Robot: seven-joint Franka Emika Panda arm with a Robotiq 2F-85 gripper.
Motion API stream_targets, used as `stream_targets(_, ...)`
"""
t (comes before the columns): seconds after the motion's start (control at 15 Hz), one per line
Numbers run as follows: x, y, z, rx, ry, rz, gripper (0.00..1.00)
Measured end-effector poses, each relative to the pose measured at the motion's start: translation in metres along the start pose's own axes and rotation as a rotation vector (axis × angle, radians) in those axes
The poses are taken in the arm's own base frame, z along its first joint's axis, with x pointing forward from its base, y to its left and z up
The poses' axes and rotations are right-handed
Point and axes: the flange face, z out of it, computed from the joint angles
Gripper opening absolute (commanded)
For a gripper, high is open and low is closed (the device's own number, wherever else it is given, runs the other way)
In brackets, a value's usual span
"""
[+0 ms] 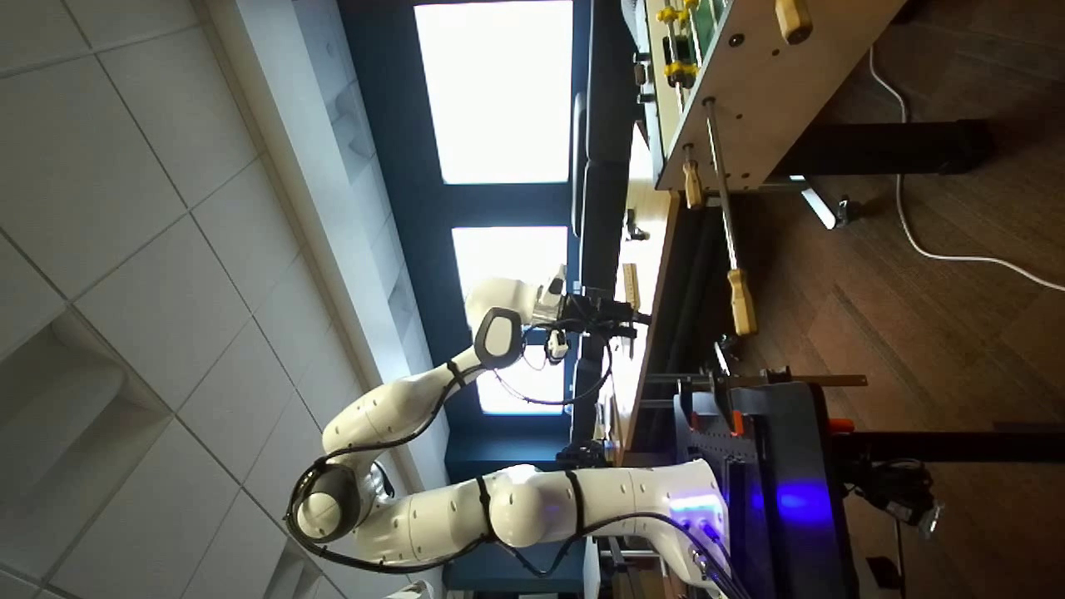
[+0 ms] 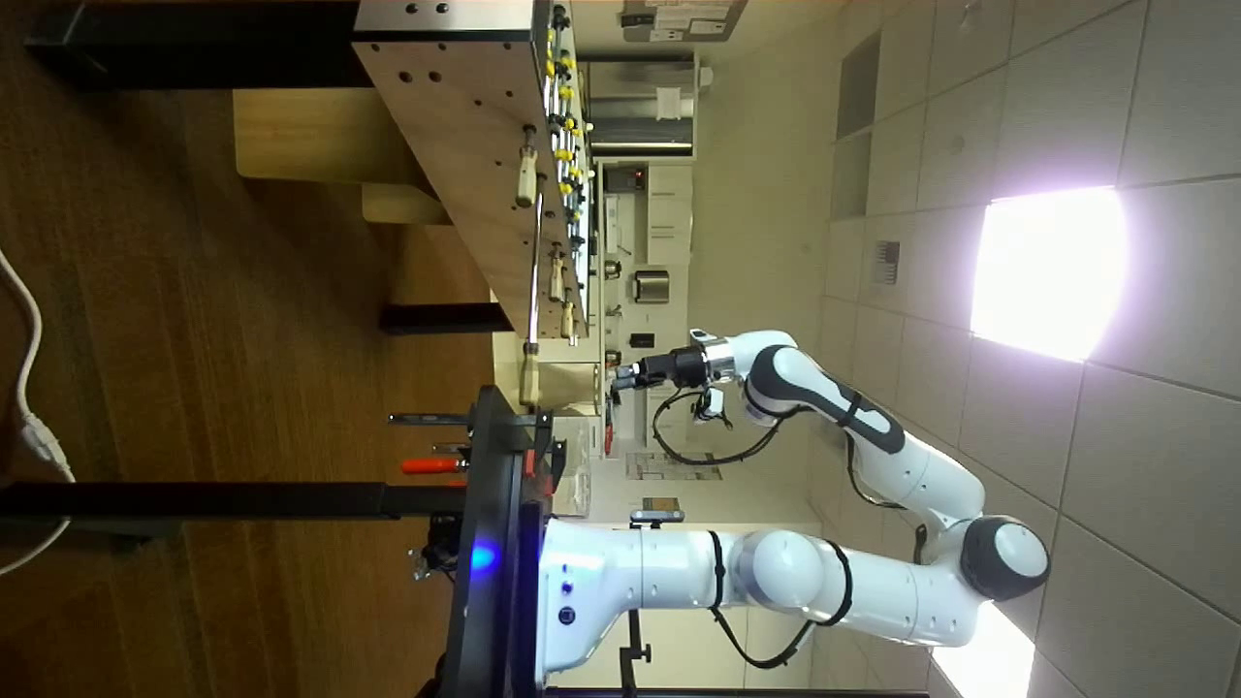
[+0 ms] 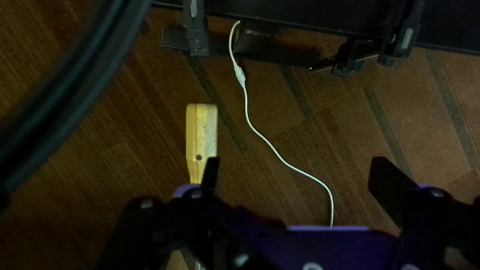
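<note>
My gripper (image 3: 296, 168) is open in the wrist view, its dark fingers (image 3: 386, 183) wide apart with nothing between them. Nearest in that view is a pale wooden rod handle (image 3: 201, 131), partly covered by the left finger. The overlap does not tell whether they touch. Both exterior views lie on their side. There the gripper (image 1: 636, 325) (image 2: 622, 377) hangs in the air from the white arm (image 1: 387, 412) (image 2: 902, 465). The foosball table (image 1: 799, 100) (image 2: 456, 126) has a rod pulled far out, ending in a wooden handle (image 1: 742, 301) (image 2: 529, 376).
A white cable (image 3: 277, 152) runs across the brown floor (image 3: 123, 157). The arm's black stand (image 1: 799, 466) (image 2: 480, 601) carries clamps (image 3: 195, 30), some with orange handles (image 2: 433, 466). A black hose (image 3: 75, 86) crosses the wrist view's left. Other wooden handles (image 1: 692, 183) stick out from the foosball table.
</note>
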Motion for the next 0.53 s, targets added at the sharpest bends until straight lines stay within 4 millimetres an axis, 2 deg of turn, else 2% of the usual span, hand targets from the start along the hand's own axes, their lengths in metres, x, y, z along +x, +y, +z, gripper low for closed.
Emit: stream_targets(0.53,0.002,0.017,0.026,0.006,-0.053,0.008,1.0)
